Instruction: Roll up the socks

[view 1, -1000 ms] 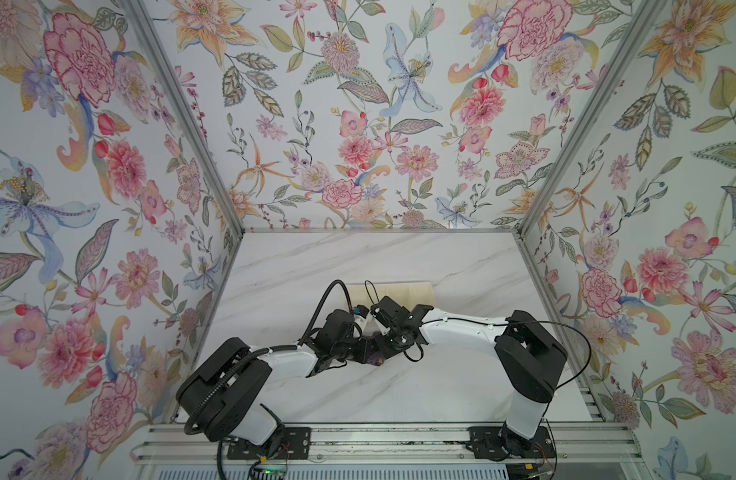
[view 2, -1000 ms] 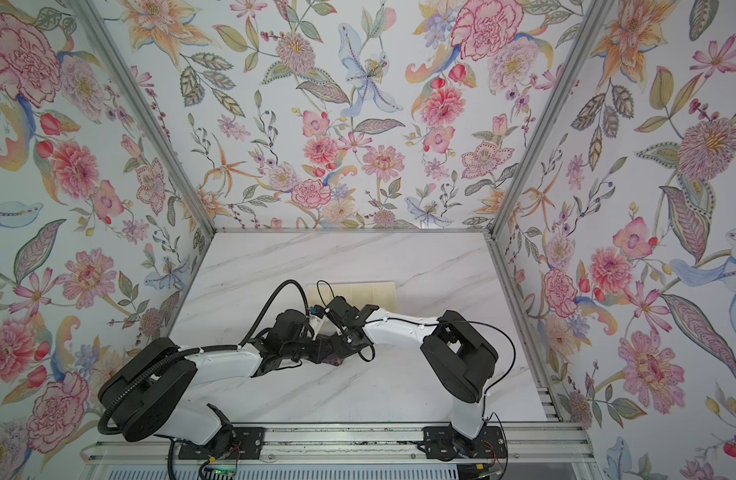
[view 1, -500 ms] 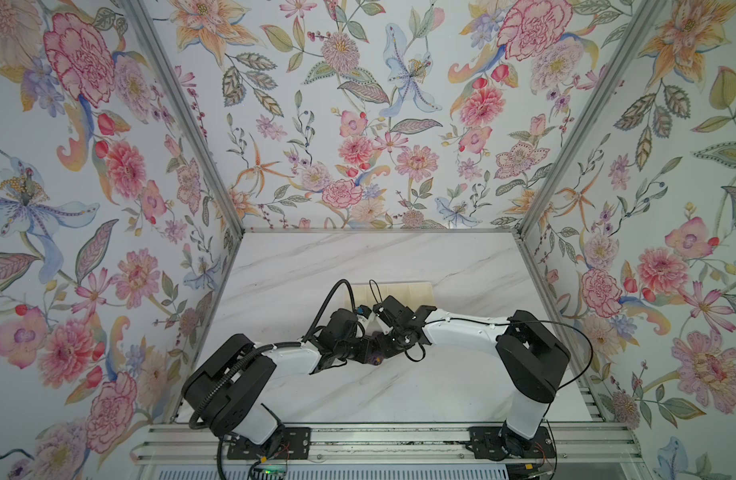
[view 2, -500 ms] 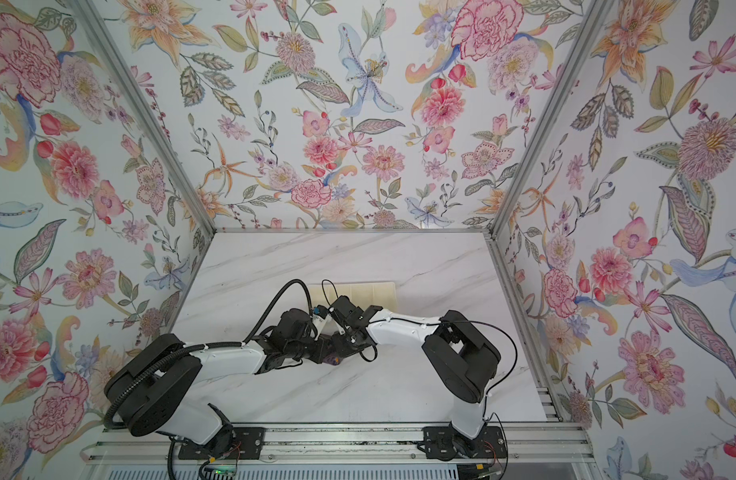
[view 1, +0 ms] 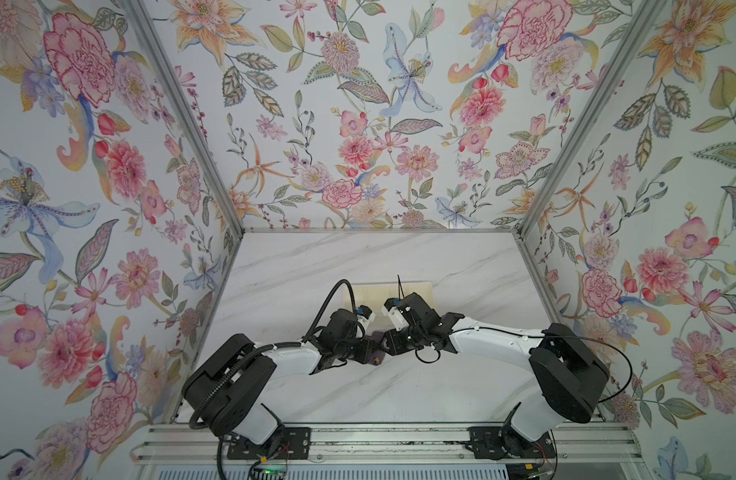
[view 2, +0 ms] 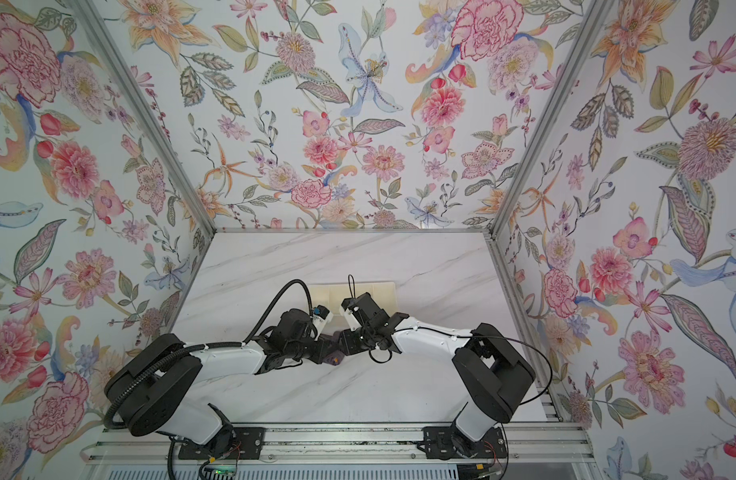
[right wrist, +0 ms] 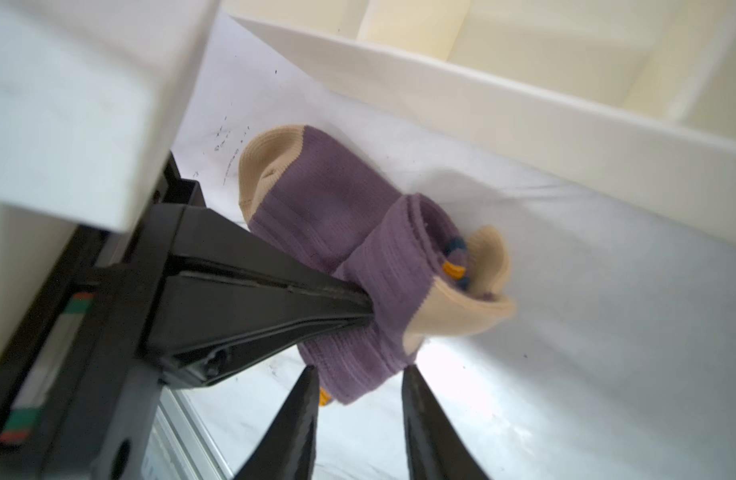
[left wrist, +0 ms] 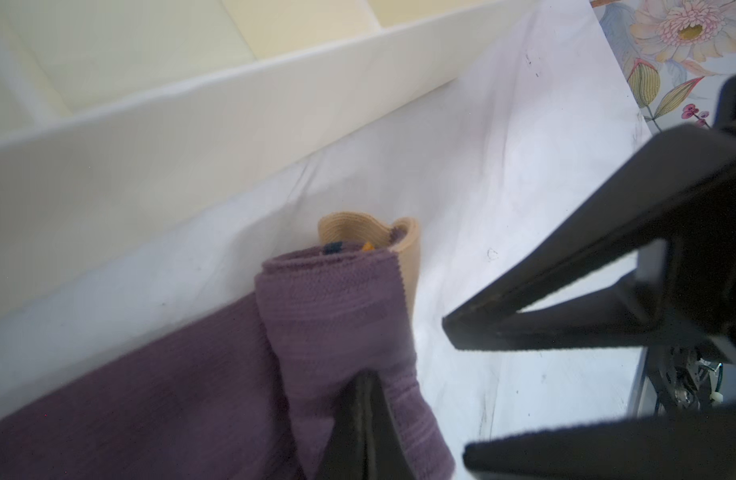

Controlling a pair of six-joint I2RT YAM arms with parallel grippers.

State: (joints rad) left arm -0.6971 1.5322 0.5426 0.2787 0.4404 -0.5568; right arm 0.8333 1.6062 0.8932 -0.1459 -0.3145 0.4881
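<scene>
Purple socks (right wrist: 370, 266), half rolled, lie mid-table (right wrist: 565, 332), just near of the cream tray (right wrist: 524, 112). The left hand (right wrist: 366, 309) is clamped on the roll. The right hand (right wrist: 360, 378) stands open right beside it. Held by one pinch, the springy roll may uncurl.

Light: bright, even, diffuse white in both top views | Shadows: faint and soft under the arms on the marble table (view 1: 358, 266) | Focus: top views sharp; in the wrist views the cream tray (left wrist: 191, 124) is blurred and the socks (right wrist: 337, 199) slightly soft | Glare: bright patch on the table beside the socks | Edges: walls stretch outward
</scene>
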